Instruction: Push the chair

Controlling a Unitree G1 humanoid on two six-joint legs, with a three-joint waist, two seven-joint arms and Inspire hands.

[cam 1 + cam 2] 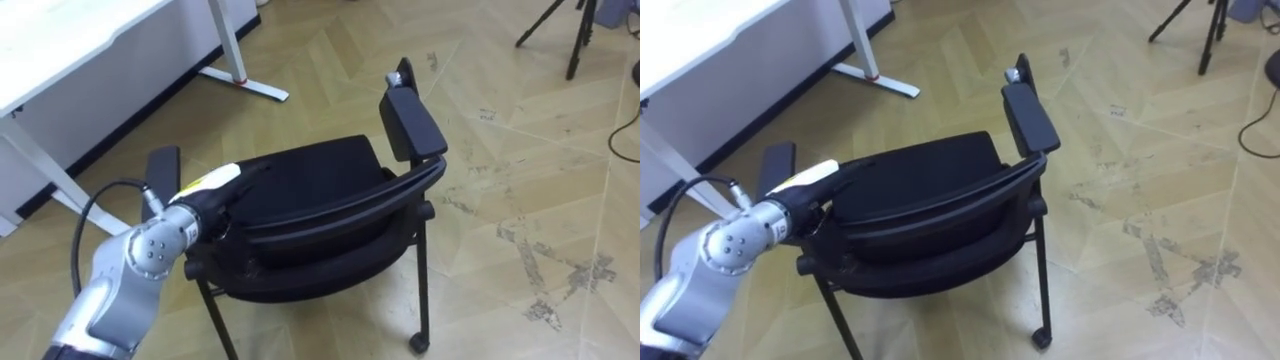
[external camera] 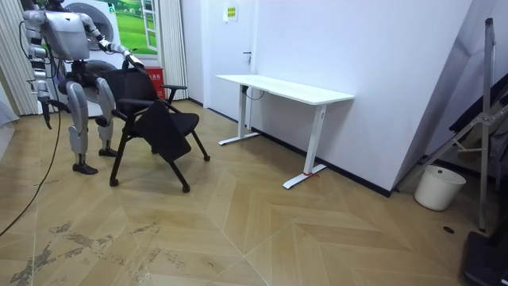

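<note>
Touches chair (image 1: 310, 175) at near back rail, left end, with left hand (image 1: 215, 192); fingers do not grip. Hangs right hand (image 2: 46, 107) at side. Sits on floor (image 1: 500, 150), rail running left-right, seat beyond fingers; likely needs pushing toward far-left bench (image 1: 80, 40).

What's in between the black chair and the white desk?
Only bare wooden floor. The room view shows the chair standing apart from the desk with nothing between them. The left eye view shows the same bare floor.
</note>
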